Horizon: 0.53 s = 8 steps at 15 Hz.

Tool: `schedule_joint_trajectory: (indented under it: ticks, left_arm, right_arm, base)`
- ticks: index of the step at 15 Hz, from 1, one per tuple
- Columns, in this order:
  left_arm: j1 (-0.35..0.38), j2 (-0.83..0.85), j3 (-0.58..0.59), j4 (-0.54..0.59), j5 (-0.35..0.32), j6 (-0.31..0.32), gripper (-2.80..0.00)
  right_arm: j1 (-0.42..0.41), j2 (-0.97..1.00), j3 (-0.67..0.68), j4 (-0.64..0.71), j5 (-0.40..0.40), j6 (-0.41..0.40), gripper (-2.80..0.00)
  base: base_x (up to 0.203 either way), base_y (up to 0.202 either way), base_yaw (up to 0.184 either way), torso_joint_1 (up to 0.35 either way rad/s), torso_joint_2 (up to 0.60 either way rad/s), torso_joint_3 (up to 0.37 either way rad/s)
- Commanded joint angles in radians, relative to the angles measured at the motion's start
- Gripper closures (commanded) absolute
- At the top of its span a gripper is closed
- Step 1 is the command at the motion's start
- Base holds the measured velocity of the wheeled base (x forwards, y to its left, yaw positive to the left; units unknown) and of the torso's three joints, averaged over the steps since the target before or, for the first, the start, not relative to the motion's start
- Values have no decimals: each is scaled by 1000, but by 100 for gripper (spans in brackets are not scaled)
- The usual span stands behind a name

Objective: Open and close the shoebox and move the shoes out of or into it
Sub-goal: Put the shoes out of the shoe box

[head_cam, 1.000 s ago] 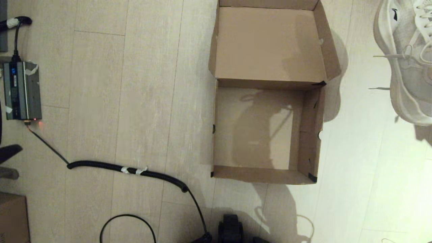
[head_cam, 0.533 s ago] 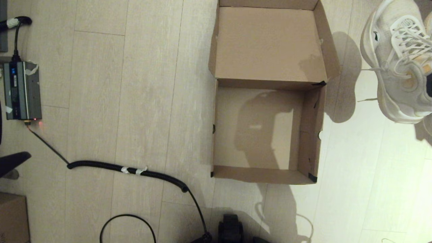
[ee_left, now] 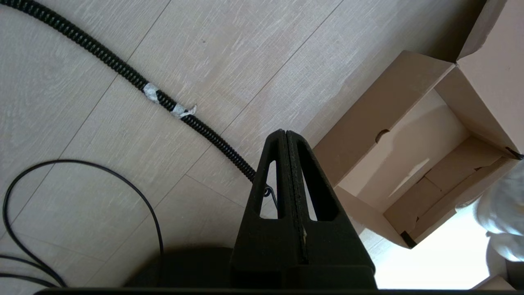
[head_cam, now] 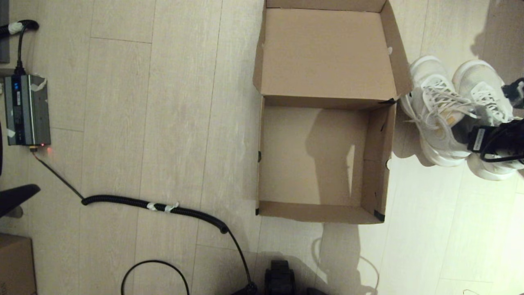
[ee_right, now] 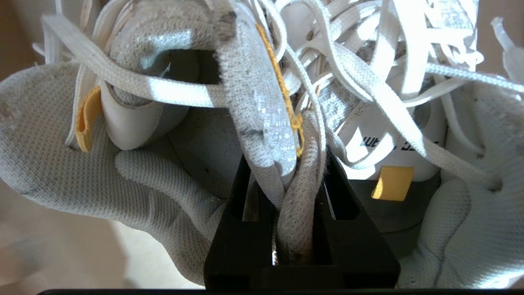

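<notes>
Probably a lab: pale plank floor (head_cam: pixel 163 123), trailing cables (head_cam: pixel 155 205).

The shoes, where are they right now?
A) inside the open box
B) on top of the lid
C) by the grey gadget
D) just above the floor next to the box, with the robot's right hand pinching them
D: the shoes hang just above the floor beside the open, empty shoebox, their inner collars pinched together in the right hand.

Right end effector (ee_right: pixel 297 180) clamped — low at far right; left end effector (ee_left: pixel 286 141) closed.
</notes>
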Motion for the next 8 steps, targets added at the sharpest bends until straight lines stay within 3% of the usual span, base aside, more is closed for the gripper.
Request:
schedule_joint_trajectory:
  ticks: [1,3,4,8]
  left_arm:
    - [0,4,1,0,-1,-4,0]
    - [0,3,11,-1,-2,-3,0]
    - [0,2,20,-1,-1,-4,0]
    - [0,-12,37,-1,-1,-4,0]
  right_arm:
    - [-1,116,21,-74,-1,-16,0]
    - [-1,154,57,-142,-2,-75,0]
    - [0,158,65,-143,-1,-78,-280]
    - [-1,143,91,-143,-1,-83,-280]
  base:
    - [0,0,0,0,0,0]
    - [0,0,0,0,0,0]
    - [0,0,0,0,0,0]
    - [0,0,0,0,0,0]
